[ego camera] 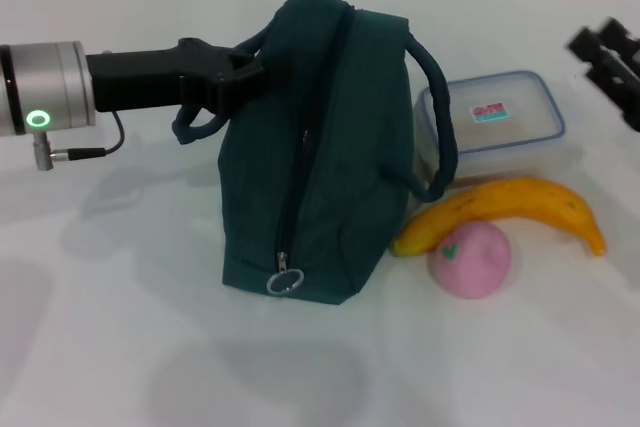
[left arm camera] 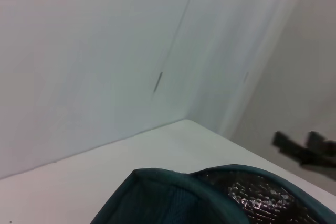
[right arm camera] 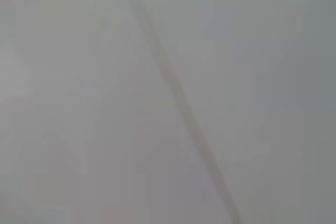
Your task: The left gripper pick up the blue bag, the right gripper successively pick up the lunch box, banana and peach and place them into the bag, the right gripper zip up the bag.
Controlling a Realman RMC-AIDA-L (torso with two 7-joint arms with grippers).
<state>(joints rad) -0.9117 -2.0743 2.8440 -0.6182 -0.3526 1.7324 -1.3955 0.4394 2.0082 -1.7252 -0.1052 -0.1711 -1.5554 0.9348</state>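
**Bare white test bench, lab-type setup**

Plain white table [ego camera: 120, 347] with blank white wall panels [left arm camera: 79, 51] right behind its far edge; a thin vertical seam shows between the panels. No home or shop furnishings visible. Only staged props on the table: bag [ego camera: 320, 147], lunch box [ego camera: 500, 122], banana [ego camera: 510, 209], peach [ego camera: 470, 259].

A white table [ego camera: 120, 347] spans the view; a pale wall [left arm camera: 79, 51] with seams rises behind.
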